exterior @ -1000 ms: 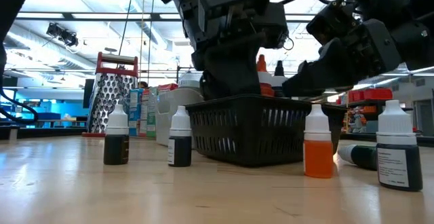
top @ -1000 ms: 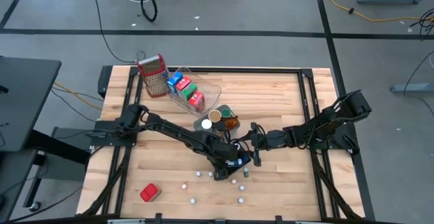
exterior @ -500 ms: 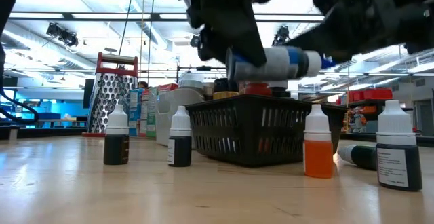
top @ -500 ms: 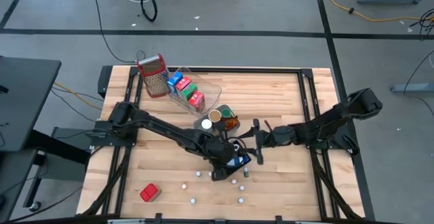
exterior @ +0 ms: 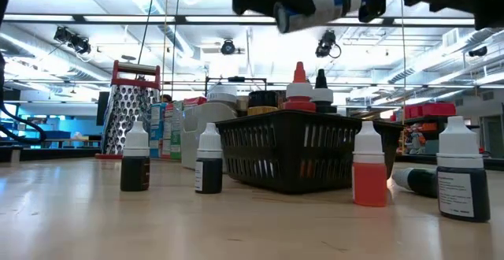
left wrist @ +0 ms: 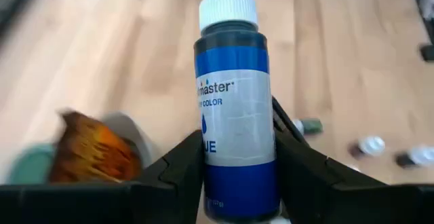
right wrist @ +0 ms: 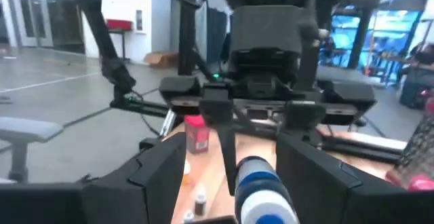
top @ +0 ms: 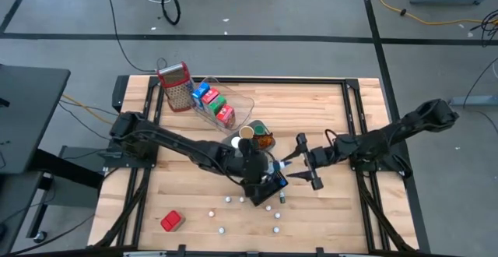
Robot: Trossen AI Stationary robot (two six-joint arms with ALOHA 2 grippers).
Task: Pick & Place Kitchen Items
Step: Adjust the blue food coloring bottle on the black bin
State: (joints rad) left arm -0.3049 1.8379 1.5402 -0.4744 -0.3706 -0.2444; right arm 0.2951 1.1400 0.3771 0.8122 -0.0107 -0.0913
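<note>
One blue bottle (left wrist: 236, 108) — white cap, blue liquid, grey label — clamped between left tool (left wrist: 234, 157) fingers, raised over black basket (exterior: 295, 159); right tool (top: 310, 162) just beside — spread, empty.

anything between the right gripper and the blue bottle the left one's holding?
Nothing: in the high view, only bare tabletop shows between the right gripper and the blue bottle clamped in the left gripper.

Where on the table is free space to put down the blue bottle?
Bare wood lies right of the right claw, toward the table's right edge, and between the red carton and the left arm. It is crowded around the black basket, the small bottles and the clear tray.
</note>
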